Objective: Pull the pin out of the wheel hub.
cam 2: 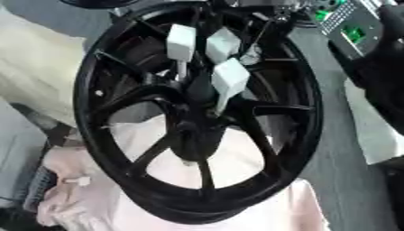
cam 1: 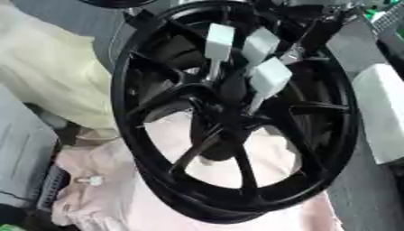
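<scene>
A black spoked wheel stands tilted on pink cloth and fills most of both views. Around its hub stand three pins, each a thin stem with a chunky white block on top. One pin is on the left, a second pin is beside it, and the third pin stands lower right with its stem reaching the hub. I make out neither of my hands in either view.
Pink cloth lies under the wheel, cream cloth at the left. A white block sits at the right. A grey device with green parts and a dark bulky shape are at the upper right.
</scene>
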Available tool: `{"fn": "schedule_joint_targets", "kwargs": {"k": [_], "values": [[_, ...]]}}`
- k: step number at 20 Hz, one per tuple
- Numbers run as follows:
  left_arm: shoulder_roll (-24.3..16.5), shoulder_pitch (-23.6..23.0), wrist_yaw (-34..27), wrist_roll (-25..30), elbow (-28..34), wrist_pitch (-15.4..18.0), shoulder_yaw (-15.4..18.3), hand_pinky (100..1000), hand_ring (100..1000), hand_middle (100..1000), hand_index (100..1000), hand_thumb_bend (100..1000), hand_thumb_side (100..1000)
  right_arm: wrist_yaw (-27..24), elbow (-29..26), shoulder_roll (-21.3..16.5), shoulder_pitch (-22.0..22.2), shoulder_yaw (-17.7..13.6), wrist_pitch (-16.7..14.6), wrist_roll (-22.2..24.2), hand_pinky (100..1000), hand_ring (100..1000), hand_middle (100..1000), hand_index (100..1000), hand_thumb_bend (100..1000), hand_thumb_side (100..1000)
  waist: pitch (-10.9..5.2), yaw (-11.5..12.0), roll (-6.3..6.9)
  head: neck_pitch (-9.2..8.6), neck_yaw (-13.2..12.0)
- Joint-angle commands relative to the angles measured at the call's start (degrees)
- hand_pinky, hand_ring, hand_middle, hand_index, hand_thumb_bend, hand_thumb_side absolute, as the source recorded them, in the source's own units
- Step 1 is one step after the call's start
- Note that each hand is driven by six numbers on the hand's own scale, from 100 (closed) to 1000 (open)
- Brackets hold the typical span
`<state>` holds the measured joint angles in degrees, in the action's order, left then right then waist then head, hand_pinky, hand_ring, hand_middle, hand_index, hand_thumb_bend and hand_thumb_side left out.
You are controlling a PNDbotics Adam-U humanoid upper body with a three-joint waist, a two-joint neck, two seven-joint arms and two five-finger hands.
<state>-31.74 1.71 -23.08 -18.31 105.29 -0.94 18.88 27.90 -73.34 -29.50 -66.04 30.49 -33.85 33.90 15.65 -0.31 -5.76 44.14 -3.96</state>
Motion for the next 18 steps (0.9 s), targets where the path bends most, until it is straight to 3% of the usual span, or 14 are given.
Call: {"fn": "schedule_joint_targets", "kwargs": {"k": [1,14,18], "values": [[-1.8,0.5,0.3,0.2,0.8,0.0,0.3,526,529,538,661,119,909,0.9,0.0,-0.8,-0.7,0.2,-18.1,18.1,744,664,493,632,407,129,-0.72,0.3,0.13,-0.62,0.0],[-2.0,0.6,0.5,0.4,0.9,-0.1,0.2,528,531,539,661,118,911,1.3,0.6,-0.5,-0.5,0.3,-18.1,18.1,740,648,481,628,403,109,-0.50,0.7,-0.28,-0.92,0.0],[-2.0,0.6,0.5,0.4,0.9,-0.2,0.1,528,532,540,661,118,911,0.3,0.4,-0.4,-0.6,-0.1,-18.1,18.1,722,611,429,587,394,100,-0.48,0.8,-0.29,-0.90,0.0]]}}
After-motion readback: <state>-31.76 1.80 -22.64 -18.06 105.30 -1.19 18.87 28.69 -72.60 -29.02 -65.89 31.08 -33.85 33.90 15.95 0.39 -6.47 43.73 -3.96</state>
